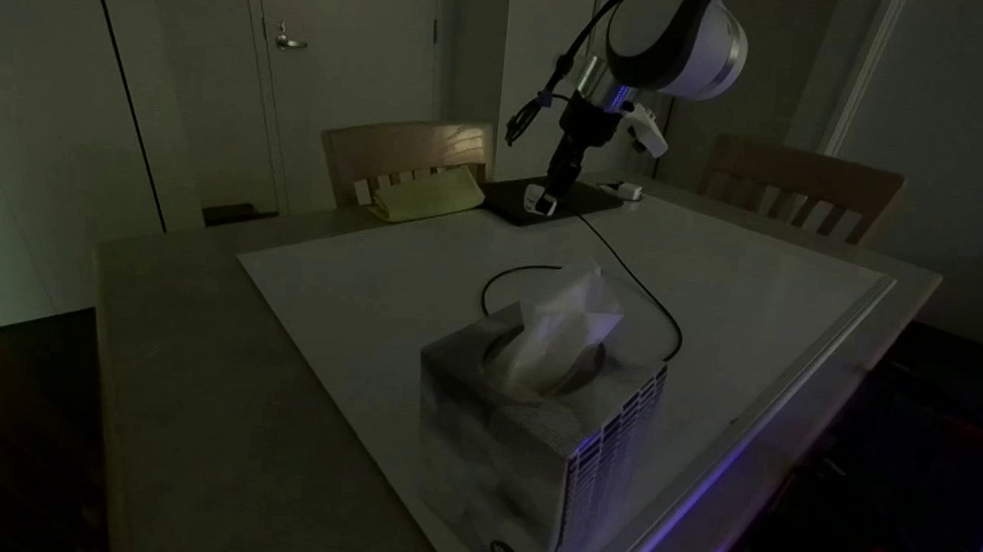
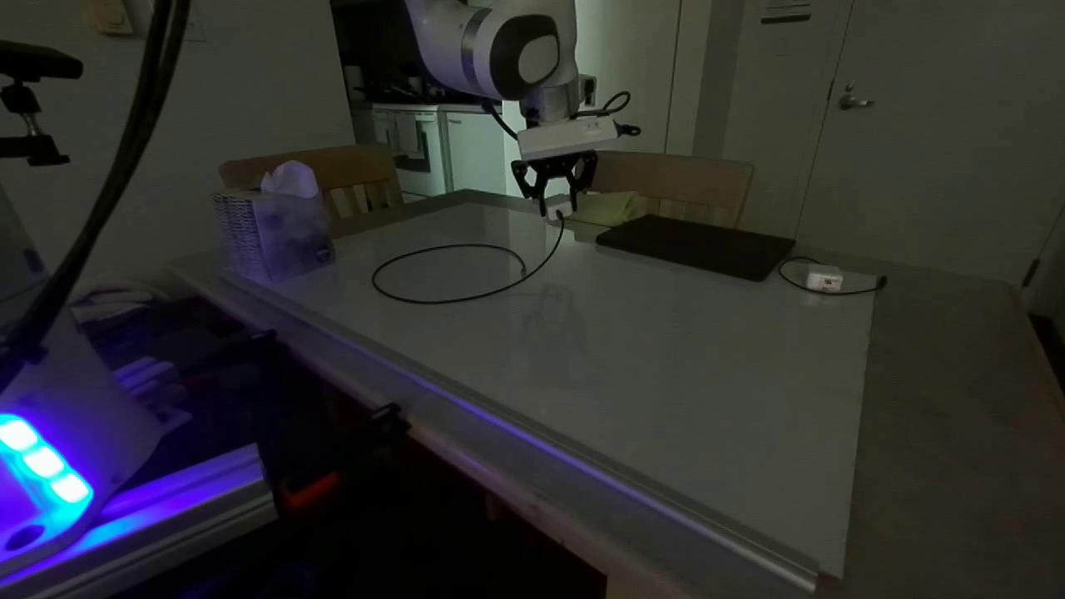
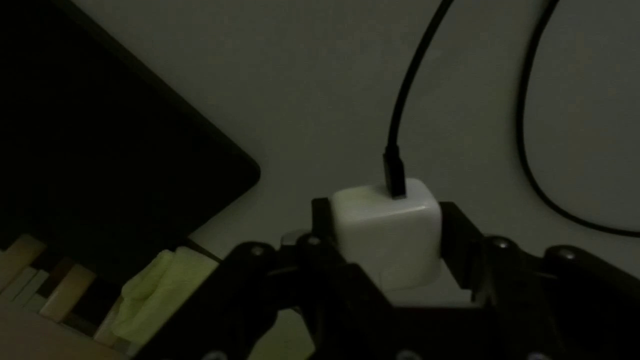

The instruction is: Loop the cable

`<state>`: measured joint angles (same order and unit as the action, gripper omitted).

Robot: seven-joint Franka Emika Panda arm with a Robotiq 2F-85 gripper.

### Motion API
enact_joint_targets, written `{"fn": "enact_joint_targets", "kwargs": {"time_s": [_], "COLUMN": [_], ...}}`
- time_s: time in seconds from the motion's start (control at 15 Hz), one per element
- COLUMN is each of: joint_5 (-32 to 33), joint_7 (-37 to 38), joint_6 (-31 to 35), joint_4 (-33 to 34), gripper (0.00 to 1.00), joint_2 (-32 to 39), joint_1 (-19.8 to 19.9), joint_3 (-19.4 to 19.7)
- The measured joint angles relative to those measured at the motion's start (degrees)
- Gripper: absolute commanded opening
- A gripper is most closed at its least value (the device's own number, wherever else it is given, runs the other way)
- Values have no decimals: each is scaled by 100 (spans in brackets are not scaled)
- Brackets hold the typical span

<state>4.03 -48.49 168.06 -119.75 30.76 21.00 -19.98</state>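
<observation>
You had gripper point(image 2: 558, 208) clamped on the white plug point(image 3: 387, 240) over the whiteboard point(image 2: 682, 374); black cable point(image 2: 441, 302) ran down into a loop.

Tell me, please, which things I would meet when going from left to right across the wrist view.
Flat dark pad, one black fingertip, white plug, opposite black fingertip, curved stretch of the black cable that runs out at the right edge.

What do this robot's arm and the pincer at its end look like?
The arm is whitish and rounded, with dark trim and a silvery collar. A black arm cable runs alongside. A white box sits above the pincer, which is black with two jointed fingers.
</observation>
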Motion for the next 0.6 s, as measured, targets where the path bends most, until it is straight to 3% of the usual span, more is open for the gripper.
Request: {"fn": "enact_joint_targets", "kwargs": {"time_s": [0.27, 0.6], "joint_5": [72, 156], "joint_7": [-334, -1613], "joint_6": [-8, -292], "joint_4": [-37, -117], "gripper": [29, 29], "joint_2": [0, 0], "joint_1": [-43, -28], "joint_3": [1, -80]}}
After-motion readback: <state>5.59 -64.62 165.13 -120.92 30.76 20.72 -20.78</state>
